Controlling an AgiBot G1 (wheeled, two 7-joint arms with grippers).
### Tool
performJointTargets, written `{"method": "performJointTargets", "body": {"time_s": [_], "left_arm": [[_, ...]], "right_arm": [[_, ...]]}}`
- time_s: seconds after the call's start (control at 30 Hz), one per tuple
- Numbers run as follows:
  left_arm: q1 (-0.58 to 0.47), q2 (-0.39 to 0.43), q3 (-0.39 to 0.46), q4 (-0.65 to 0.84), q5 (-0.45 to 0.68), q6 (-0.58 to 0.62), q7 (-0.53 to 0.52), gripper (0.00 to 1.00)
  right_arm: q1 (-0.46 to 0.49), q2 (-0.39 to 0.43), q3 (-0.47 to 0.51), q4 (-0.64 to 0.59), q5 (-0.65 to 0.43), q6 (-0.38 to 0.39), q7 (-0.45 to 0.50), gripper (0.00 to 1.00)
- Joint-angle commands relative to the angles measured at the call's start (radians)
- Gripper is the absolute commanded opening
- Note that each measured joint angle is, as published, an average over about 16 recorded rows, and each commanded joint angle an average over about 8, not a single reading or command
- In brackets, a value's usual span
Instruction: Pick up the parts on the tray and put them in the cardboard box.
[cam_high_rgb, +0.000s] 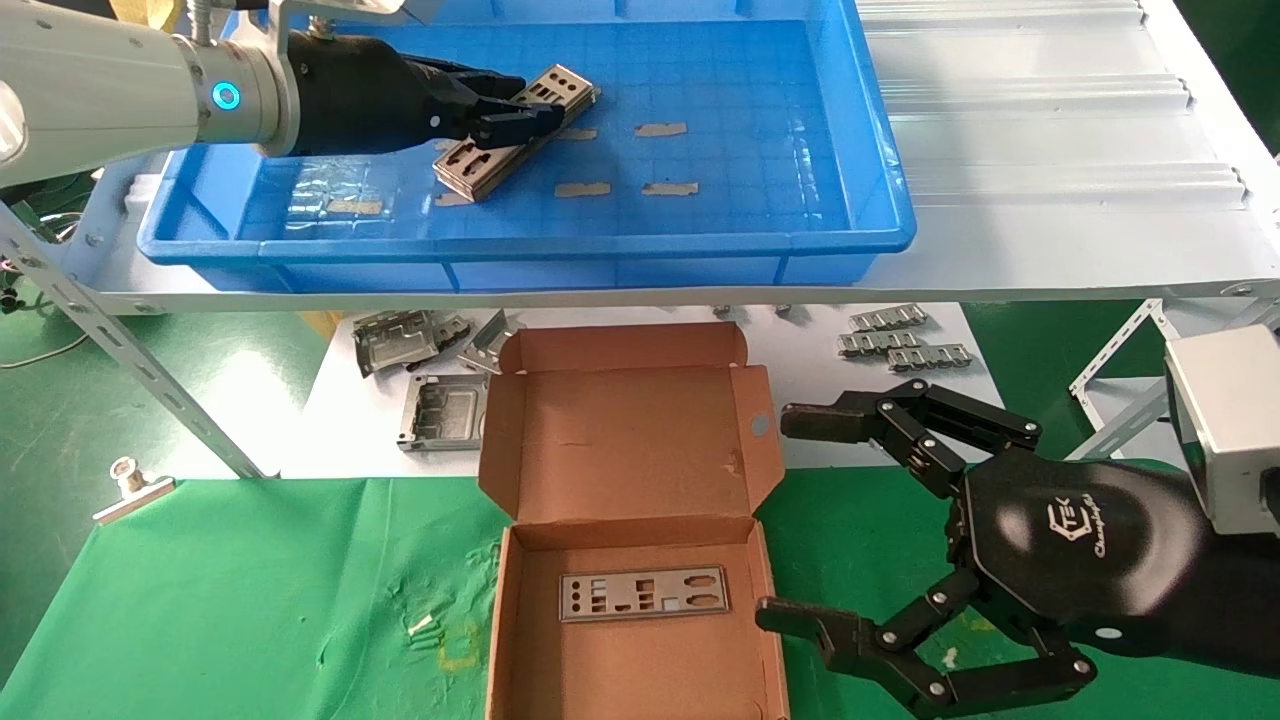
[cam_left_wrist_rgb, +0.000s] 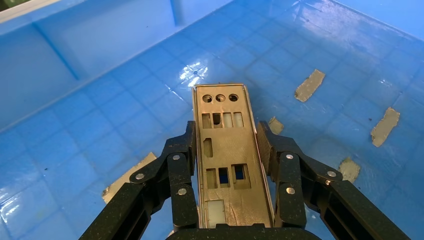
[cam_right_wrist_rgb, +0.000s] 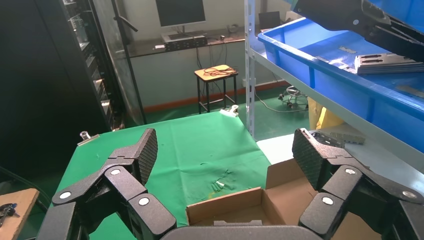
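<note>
Inside the blue plastic tray (cam_high_rgb: 800, 215), a wide shallow bin with a glossy grid-patterned floor and scraps of tan tape, the left gripper (cam_high_rgb: 520, 112) is clenched on the edges of a thin silver-grey metal plate (cam_high_rgb: 540, 100). In the left wrist view its black ridged fingers (cam_left_wrist_rgb: 182, 150) press both long sides of this plate (cam_left_wrist_rgb: 225, 150), which is punched with three round holes at the far end and several small rectangular cutouts. The plate lies on a small stack of parts (cam_high_rgb: 480, 165) of the same kind, near the tray's middle.

Below the tray, on a green cloth (cam_high_rgb: 230, 600), a small brown corrugated cardboard box (cam_high_rgb: 640, 440) stands open, its hinged lid folded back toward the tray and side flaps spread. One flat plate (cam_high_rgb: 645, 593) with the same kind of cutouts lies on the box floor.

Right of the box, the right gripper (cam_high_rgb: 790, 515) hovers over the cloth with its jaws spread wide and nothing between them. Its black housing carries a white logo and script lettering too small to read with certainty.

Between the tray and the box, on a white sheet (cam_high_rgb: 320, 420), lie squarish grey metal bracket frames (cam_high_rgb: 440, 410) to the box's left and small ridged metal strips (cam_high_rgb: 900, 340) to its right. A silver clip (cam_high_rgb: 130, 487) rests at the cloth's left edge.
</note>
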Motion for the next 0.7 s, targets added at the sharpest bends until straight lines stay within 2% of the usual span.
{"method": "performJointTargets", "body": {"time_s": [0.03, 0.13, 0.2, 0.23, 0.4, 0.47, 0.5, 0.63, 0.7], "left_arm": [[-0.001, -0.001, 0.0, -0.001, 0.0, 0.0, 0.0, 0.0], [-0.002, -0.001, 0.0, -0.001, 0.0, -0.001, 0.0, 0.04], [-0.002, 0.0, 0.0, 0.0, 0.0, -0.002, -0.001, 0.13], [-0.002, 0.0, 0.001, 0.0, 0.0, -0.002, -0.002, 0.21], [-0.003, 0.001, 0.002, 0.001, 0.002, -0.003, -0.005, 0.79], [-0.004, 0.002, 0.003, 0.001, 0.003, -0.003, -0.007, 0.96], [-0.004, 0.002, 0.003, 0.002, 0.003, -0.004, -0.008, 1.0], [-0.005, 0.003, 0.005, 0.002, 0.005, -0.005, -0.013, 1.0], [-0.005, 0.003, 0.005, 0.002, 0.005, -0.006, -0.015, 0.92]], "right_arm": [[0.0, 0.0, 0.0, 0.0, 0.0, 0.0, 0.0, 1.0], [0.0, 0.0, 0.0, 0.0, 0.0, 0.0, 0.0, 1.0], [0.0, 0.0, 0.0, 0.0, 0.0, 0.0, 0.0, 1.0], [0.0, 0.0, 0.0, 0.0, 0.0, 0.0, 0.0, 1.0], [0.0, 0.0, 0.0, 0.0, 0.0, 0.0, 0.0, 1.0], [0.0, 0.0, 0.0, 0.0, 0.0, 0.0, 0.0, 1.0], [0.0, 0.0, 0.0, 0.0, 0.0, 0.0, 0.0, 1.0], [0.0, 0.0, 0.0, 0.0, 0.0, 0.0, 0.0, 1.0], [0.0, 0.0, 0.0, 0.0, 0.0, 0.0, 0.0, 1.0]]}}
